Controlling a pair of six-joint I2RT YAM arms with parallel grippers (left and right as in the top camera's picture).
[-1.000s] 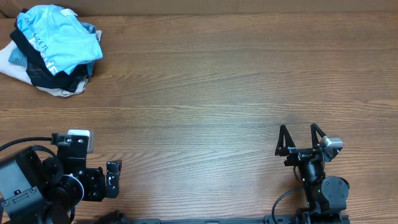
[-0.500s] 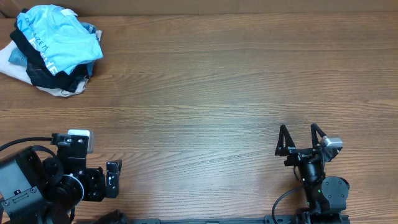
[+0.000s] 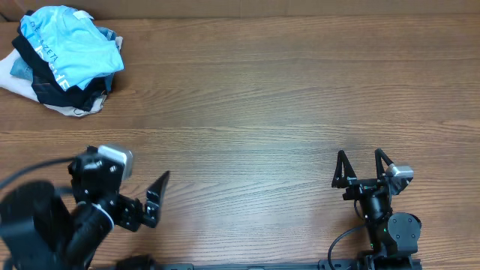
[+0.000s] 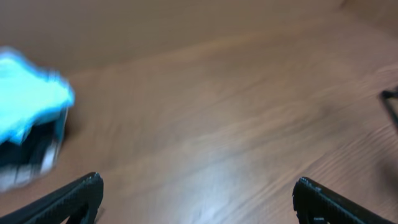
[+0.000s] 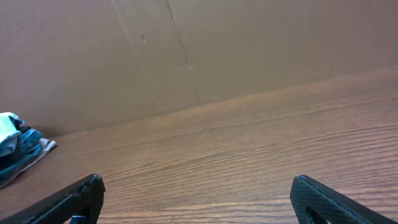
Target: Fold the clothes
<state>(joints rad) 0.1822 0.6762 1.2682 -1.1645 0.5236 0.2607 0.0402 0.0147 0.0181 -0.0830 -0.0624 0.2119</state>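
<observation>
While both arms sit at the near edge of the bench [image 3: 262,97], you have the sky-blue shirt [image 3: 75,46] lying crumpled on top of a small heap in the far left corner, well apart from either arm. Under it you can see a black garment [image 3: 46,88]. A white fabric [image 3: 10,75] pokes out on the left of the heap, and a bit of denim [image 3: 110,36] shows on its right. White lettering runs along one edge of the shirt.

Your left tool [image 3: 154,201] is released, with its fingers [image 4: 74,198] spread wide and only bare wood between them. It sits near the front left of the bench, angled toward the middle. Its wrist view is blurred, but you can still make out the blue of the shirt at the left edge of that view, far from the fingertips.

Your right tool [image 3: 361,159] is released as well, its two fingers apart and pointing toward the far side, with nothing in between. From its wrist view you see the wood grain running up to a brown cardboard wall [image 5: 186,56], and the heap is just visible at the far left.
</observation>
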